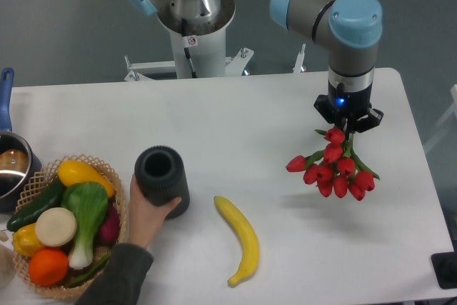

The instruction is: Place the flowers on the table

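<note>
A bunch of red tulips [333,169] with green stems hangs blossoms-down from my gripper [348,125] over the right part of the white table [243,119]. The gripper points straight down and is shut on the stems; its dark fingers are visible above the flowers. The blossoms seem to hang a little above the tabletop, with a faint shadow beneath them. A dark cylindrical vase [162,180] stands at the left middle, held by a person's hand [146,213].
A yellow banana [240,237] lies at the front centre. A wicker basket [107,173] of vegetables and fruit sits at the front left. A pot with a blue handle [7,162] is at the left edge. The robot base [193,26] stands behind the table.
</note>
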Motion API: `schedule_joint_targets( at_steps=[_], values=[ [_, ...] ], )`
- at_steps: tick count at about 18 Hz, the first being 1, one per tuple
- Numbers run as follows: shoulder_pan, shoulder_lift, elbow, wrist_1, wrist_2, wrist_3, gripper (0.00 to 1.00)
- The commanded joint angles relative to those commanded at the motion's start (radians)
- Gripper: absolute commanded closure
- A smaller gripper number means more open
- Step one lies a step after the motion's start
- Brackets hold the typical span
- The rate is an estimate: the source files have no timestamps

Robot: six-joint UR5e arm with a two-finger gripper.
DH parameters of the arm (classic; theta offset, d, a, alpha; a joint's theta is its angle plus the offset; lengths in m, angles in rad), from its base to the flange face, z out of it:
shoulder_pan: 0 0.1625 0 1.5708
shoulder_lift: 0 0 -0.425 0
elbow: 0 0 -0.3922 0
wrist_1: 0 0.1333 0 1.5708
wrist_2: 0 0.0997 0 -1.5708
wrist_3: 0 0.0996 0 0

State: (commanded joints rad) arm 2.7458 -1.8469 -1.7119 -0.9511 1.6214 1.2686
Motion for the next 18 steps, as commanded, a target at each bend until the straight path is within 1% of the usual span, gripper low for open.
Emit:
schedule_joint_targets(
  at_steps=[4, 6, 9, 10, 11, 12, 13, 14, 15, 18],
  values=[
    [-0.014, -0.028, 0.0, 0.0, 0.0, -0.003, 1.0],
    [-0.012, -0.057, 0.011, 0.0, 0.002, -0.003, 1.0],
    [-0.008, -0.084, 0.024, 0.0, 0.0, -0.002, 1.0],
    [-0.011, -0.089, 0.028, -0.002, -0.003, -0.003, 0.89],
    [-0.014, -0.092, 0.025, -0.002, -0.005, -0.011, 0.71],
    [-0.014, -0.095, 0.021, -0.003, -0.005, -0.011, 0.61],
    [-0.015, -0.094, 0.017, -0.003, -0.006, -0.011, 0.47],
    [-0.014, -0.094, 0.014, -0.003, -0.014, -0.011, 0.18],
    [-0.014, -0.094, 0.014, -0.002, -0.023, -0.014, 0.0],
    [-0.011, -0.092, 0.02, -0.002, -0.023, -0.041, 0.0]
  ],
)
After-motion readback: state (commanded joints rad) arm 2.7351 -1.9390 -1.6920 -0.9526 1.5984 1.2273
